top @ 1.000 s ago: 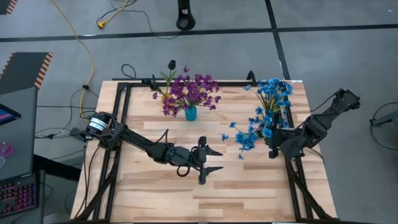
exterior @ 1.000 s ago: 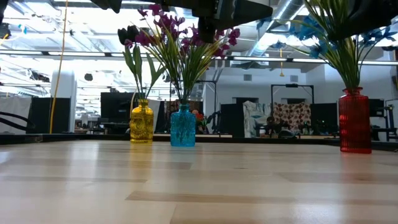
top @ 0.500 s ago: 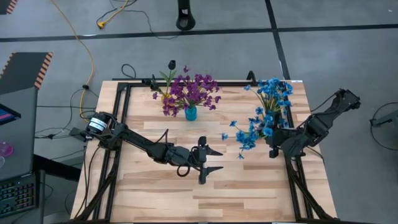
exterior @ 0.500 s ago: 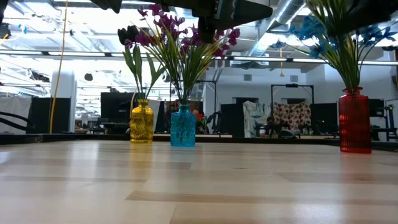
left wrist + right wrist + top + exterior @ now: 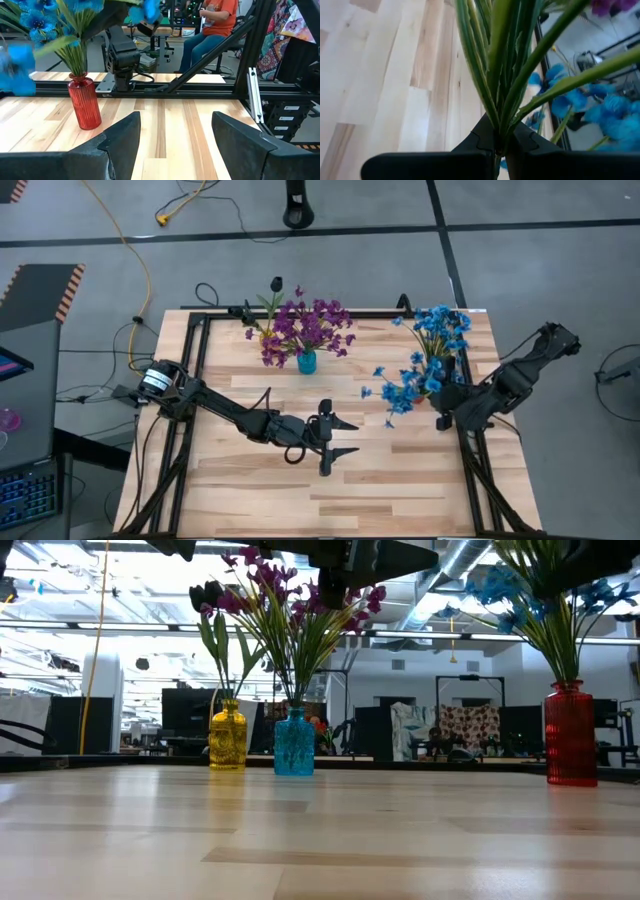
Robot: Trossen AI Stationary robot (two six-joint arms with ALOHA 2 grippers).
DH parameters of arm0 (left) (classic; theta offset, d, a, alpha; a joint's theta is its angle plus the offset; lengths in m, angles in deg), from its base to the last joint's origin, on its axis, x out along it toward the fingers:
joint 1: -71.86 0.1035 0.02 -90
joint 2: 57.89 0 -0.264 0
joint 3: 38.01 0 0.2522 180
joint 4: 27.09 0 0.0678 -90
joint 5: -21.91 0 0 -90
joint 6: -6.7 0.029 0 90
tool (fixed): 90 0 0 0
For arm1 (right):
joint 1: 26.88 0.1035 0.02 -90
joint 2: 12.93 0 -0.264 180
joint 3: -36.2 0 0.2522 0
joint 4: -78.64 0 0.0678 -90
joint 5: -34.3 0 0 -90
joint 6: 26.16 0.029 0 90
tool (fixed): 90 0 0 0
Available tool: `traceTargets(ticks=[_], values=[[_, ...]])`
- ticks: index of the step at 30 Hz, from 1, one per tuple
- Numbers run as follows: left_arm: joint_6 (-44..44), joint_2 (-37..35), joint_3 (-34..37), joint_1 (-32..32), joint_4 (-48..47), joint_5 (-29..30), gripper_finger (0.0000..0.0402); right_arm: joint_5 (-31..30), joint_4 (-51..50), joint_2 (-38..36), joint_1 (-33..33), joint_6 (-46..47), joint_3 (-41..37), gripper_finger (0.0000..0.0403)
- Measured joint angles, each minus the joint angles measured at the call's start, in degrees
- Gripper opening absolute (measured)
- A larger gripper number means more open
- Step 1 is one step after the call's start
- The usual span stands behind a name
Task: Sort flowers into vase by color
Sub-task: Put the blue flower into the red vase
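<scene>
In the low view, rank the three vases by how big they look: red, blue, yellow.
1. Red vase: looks largest, though it may simply stand nearer the camera.
2. Blue vase and yellow vase: look about alike, too close to rank.

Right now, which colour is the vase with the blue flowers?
Red, clearest in the low view.

Our left gripper (image 5: pixel 337 437) hovers open mid-table; our right gripper (image 5: pixel 441 420) is clamped shut near the right edge.
</scene>
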State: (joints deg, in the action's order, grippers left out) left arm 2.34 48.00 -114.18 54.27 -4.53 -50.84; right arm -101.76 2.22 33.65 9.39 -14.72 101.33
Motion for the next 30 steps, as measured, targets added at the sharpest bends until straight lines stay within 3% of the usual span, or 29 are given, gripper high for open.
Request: traceTargets(ticks=[7,15,30], values=[[-0.9,0.0,0.0,0.0,0.0,0.0,0.0233,-0.4,-1.1,0.8,0.0,2.3,-0.1,0.0044],[-1.5,0.0,0.0,0.0,0.0,0.0,0.0233,-5.3,0.4,0.6,0.0,2.2,-0.1,0.0044],[-1.5,0.0,0.0,0.0,0.0,0.0,0.0233,-5.0,2.3,0.6,0.1,2.2,-0.1,0.0044]])
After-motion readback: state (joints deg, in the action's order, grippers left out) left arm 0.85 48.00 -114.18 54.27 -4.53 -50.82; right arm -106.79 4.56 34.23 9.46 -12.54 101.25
